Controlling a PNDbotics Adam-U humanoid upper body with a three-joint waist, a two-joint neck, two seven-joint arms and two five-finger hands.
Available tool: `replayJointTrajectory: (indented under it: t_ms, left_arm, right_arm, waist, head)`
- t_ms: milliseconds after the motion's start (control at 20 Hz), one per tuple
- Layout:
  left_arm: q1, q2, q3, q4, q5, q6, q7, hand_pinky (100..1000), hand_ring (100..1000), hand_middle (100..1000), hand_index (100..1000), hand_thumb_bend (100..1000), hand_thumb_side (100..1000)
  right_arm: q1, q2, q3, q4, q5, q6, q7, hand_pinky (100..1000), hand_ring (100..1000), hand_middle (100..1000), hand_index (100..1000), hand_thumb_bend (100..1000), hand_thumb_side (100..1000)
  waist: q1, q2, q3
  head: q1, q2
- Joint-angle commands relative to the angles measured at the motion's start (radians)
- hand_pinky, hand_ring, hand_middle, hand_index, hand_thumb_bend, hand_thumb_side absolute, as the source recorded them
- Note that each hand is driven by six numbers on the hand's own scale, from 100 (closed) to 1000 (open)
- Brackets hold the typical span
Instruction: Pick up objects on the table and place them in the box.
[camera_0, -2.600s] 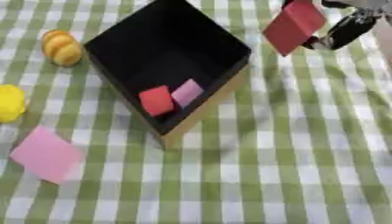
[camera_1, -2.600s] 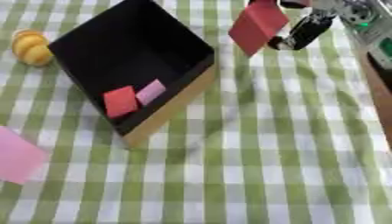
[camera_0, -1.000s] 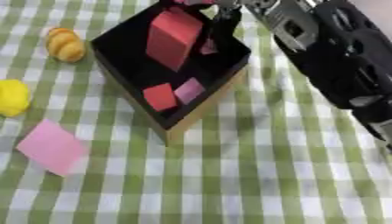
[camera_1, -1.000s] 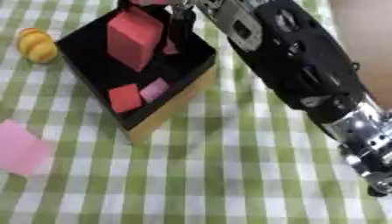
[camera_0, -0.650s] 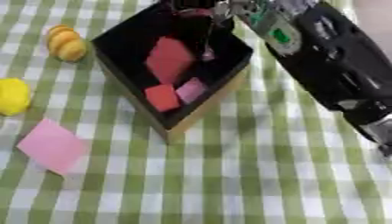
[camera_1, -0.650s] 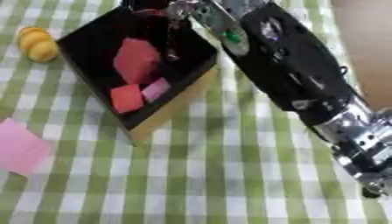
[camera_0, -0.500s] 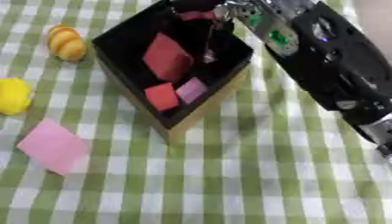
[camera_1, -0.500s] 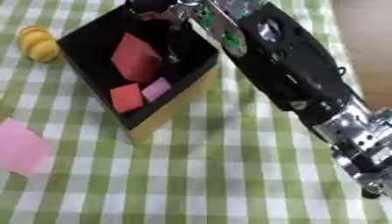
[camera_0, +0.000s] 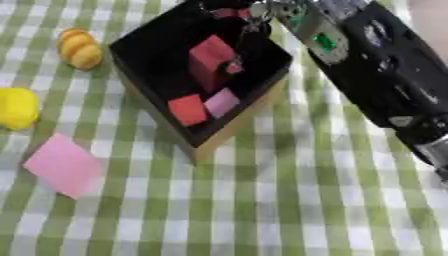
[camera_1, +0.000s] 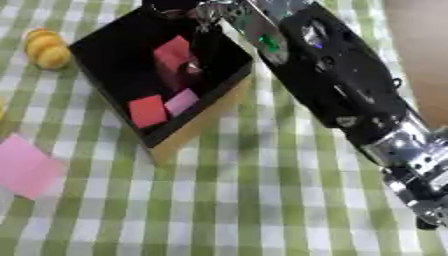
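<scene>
Right hand (camera_0: 234, 20) reaches from the upper right over the box (camera_0: 267, 82); whether its fingers are spread or pinching, I cannot tell. Large red block (camera_0: 210, 59) in the box, touching the fingers. Small red block (camera_0: 187, 110) and pink block (camera_0: 221, 102) just beside it. Pink pad (camera_0: 63, 164), yellow thing (camera_0: 17, 107) and orange thing (camera_0: 79, 48) on the cloth at left.

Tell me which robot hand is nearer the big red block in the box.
Right. The right robot hand reaches into the box, just above the big red block. The left robot hand is not in view.
</scene>
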Motion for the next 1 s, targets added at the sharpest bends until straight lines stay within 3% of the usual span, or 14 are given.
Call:
replayJointTrajectory:
  t_ms: [50,250,300,400,650,800,1000]
  left_arm:
    - [-0.001,0.038,0.009,-0.016,-0.002,0.000,0.001,771,745,718,787,772,777]
    - [0.011,0.081,-0.004,-0.016,-0.050,0.027,-0.043,784,752,727,796,784,765]
    - [0.014,0.104,-0.011,-0.016,-0.084,0.032,-0.077,803,763,739,809,768,751]
    - [0.015,0.156,-0.029,-0.016,-0.189,0.029,-0.185,832,780,756,832,744,746]
    - [-0.010,0.282,-0.081,-0.016,-0.439,-0.025,-0.560,900,832,808,893,708,730]
    - [-0.027,0.321,-0.097,-0.016,-0.506,-0.073,-0.718,925,854,817,900,736,696]
    - [-0.052,0.353,-0.117,-0.016,-0.538,-0.125,-0.843,933,859,818,903,726,666]
  right_arm:
    - [-0.006,-0.053,-0.042,-0.088,-0.067,0.041,-0.025,850,840,766,899,378,291]
    - [0.033,-0.140,-0.097,-0.243,-0.180,0.133,-0.073,830,808,732,891,300,301]
    - [0.049,-0.168,-0.111,-0.285,-0.209,0.158,-0.085,824,794,714,890,254,345]
    - [0.093,-0.229,-0.139,-0.367,-0.273,0.213,-0.113,820,783,700,886,215,375]
    - [0.237,-0.364,-0.220,-0.570,-0.403,0.339,-0.211,815,768,684,879,184,390]
    - [0.297,-0.409,-0.264,-0.612,-0.431,0.361,-0.290,811,761,679,875,197,382]
    - [0.355,-0.455,-0.307,-0.618,-0.439,0.349,-0.387,807,754,673,871,209,372]
  waist:
    - [0.009,-0.032,-0.002]
    - [0.009,-0.034,-0.009]
    - [0.009,-0.035,-0.010]
    - [0.007,-0.037,-0.011]
    - [0.006,-0.041,0.002]
    - [0.010,-0.043,-0.002]
    - [0.018,-0.046,-0.017]
  head:
    - [0.030,0.012]
    - [0.086,0.022]
    - [0.095,0.024]
    - [0.105,0.027]
    - [0.102,0.016]
    - [0.101,0.005]
    - [0.075,0.014]
